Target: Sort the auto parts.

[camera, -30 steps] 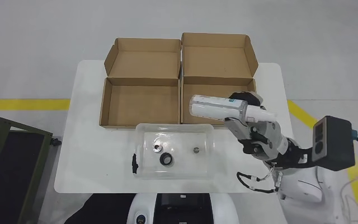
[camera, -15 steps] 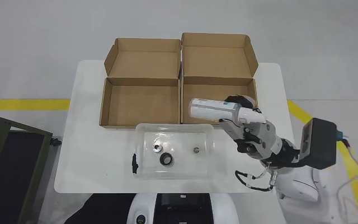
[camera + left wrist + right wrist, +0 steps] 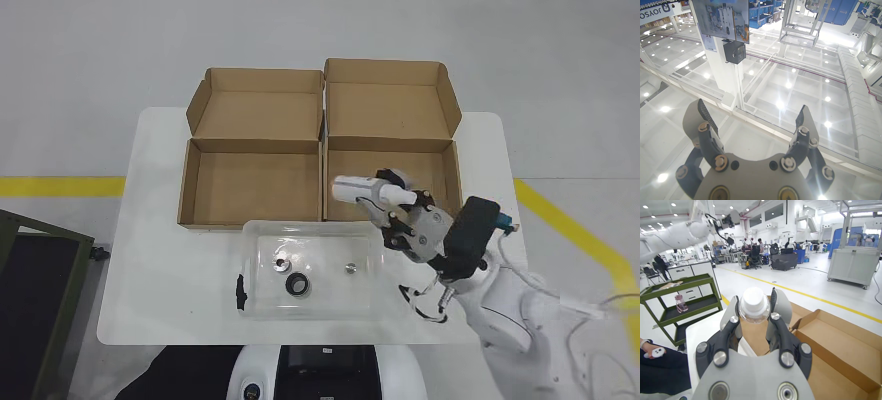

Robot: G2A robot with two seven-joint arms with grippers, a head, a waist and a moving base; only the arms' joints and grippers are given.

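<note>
White plastic tube (image 3: pixel 352 187) lies sideways, clamped in the right gripper (image 3: pixel 755 298), above the near edge of the right cardboard box (image 3: pixel 430 165) and just beyond the clear tray (image 3: pixel 310 228). A silver ring (image 3: pixel 282 266), a black ring (image 3: pixel 297 285) and a small nut (image 3: pixel 350 267) lie in the tray. The left gripper (image 3: pixel 752 113) points at the ceiling, jaws spread wide with nothing between them.

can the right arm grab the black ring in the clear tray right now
Probably not yet: its jaws are shut on the white bottle, held over a cardboard box. The black ring lies uncovered in the clear tray, so nothing else blocks it.
</note>
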